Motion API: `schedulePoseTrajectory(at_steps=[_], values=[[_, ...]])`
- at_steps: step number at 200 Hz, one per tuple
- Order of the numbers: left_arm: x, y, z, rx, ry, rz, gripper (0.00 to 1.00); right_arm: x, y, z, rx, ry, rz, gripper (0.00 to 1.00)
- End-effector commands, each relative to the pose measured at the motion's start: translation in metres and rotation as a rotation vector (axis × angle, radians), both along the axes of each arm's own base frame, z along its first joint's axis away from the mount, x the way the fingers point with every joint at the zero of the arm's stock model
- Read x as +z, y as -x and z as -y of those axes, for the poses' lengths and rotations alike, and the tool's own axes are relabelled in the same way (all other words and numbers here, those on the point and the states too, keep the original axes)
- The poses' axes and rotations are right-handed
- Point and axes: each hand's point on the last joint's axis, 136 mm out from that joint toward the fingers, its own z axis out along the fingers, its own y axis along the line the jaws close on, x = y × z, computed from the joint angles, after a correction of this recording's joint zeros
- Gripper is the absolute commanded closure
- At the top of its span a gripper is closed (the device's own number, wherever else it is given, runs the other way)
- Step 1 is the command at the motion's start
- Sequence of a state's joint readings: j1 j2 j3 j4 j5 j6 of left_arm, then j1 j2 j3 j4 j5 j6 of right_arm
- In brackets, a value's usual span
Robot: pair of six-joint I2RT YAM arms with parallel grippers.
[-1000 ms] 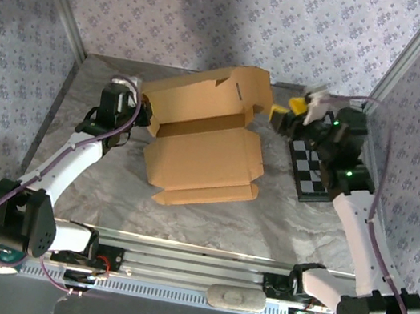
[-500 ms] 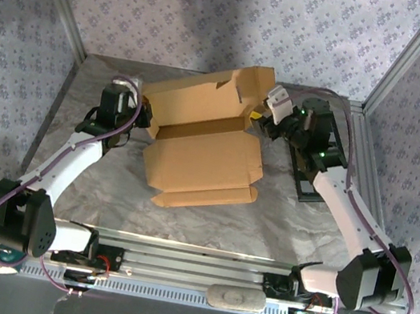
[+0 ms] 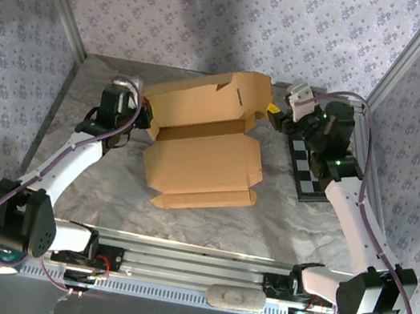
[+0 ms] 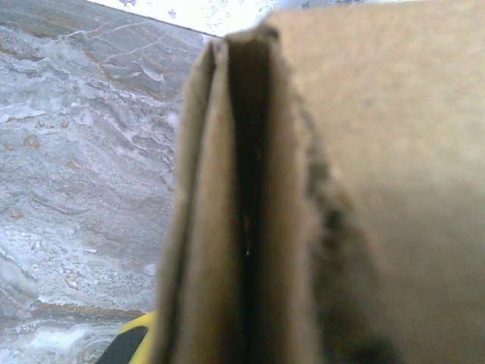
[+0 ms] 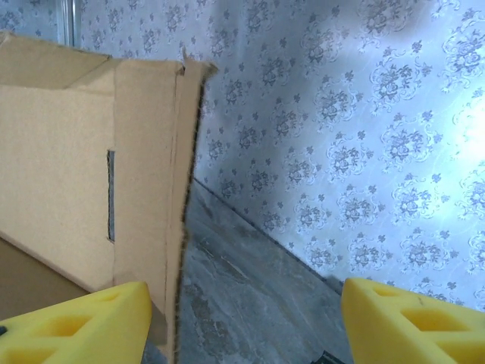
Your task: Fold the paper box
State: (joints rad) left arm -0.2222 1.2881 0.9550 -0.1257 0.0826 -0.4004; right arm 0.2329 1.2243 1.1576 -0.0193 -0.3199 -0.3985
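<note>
The paper box is a tan cardboard mailer lying half folded in the middle of the table, its rear lid panel tilted up. My left gripper is shut on the box's left wall; in the left wrist view the doubled cardboard edge runs up from the jaws, with one yellow fingertip beside it. My right gripper stands open at the lid's right end. In the right wrist view the lid's edge stands just inside the left yellow finger, far from the right finger.
A black-and-white checkerboard lies on the table right of the box, partly under the right arm. Patterned walls and metal frame posts close in the back and both sides. A grey marbled table sheet shows in front of the box.
The right gripper swung left against the lid's right end, lifting it, then drew back slightly right with wider jaws. The lid settled lower again. The left arm has not moved.
</note>
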Motion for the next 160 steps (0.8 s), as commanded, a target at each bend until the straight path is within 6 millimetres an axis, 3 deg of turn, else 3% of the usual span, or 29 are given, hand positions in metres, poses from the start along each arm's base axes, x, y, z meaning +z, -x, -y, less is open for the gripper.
schedulePoseTrajectory(at_steps=[1,23,70,89,114,160], values=[[0.031,-0.006,0.003,-0.016,0.020,0.069,1.00,0.004,0.000,-0.014,0.081,-0.030,-0.045,0.31],[0.031,-0.006,0.003,-0.018,0.021,0.069,1.00,-0.002,0.000,-0.030,0.132,-0.014,-0.086,0.33],[0.034,-0.005,0.005,-0.024,0.023,0.072,1.00,-0.015,-0.022,-0.036,0.088,0.011,-0.140,0.42],[0.034,-0.005,0.005,-0.024,0.025,0.071,1.00,-0.016,-0.028,-0.041,0.063,0.025,-0.141,0.53],[0.034,-0.006,0.005,-0.024,0.025,0.071,1.00,-0.016,-0.030,-0.048,0.012,0.047,-0.127,0.81],[0.035,-0.007,0.007,-0.019,0.038,0.069,1.00,-0.017,-0.023,-0.051,-0.203,0.029,-0.062,0.98]])
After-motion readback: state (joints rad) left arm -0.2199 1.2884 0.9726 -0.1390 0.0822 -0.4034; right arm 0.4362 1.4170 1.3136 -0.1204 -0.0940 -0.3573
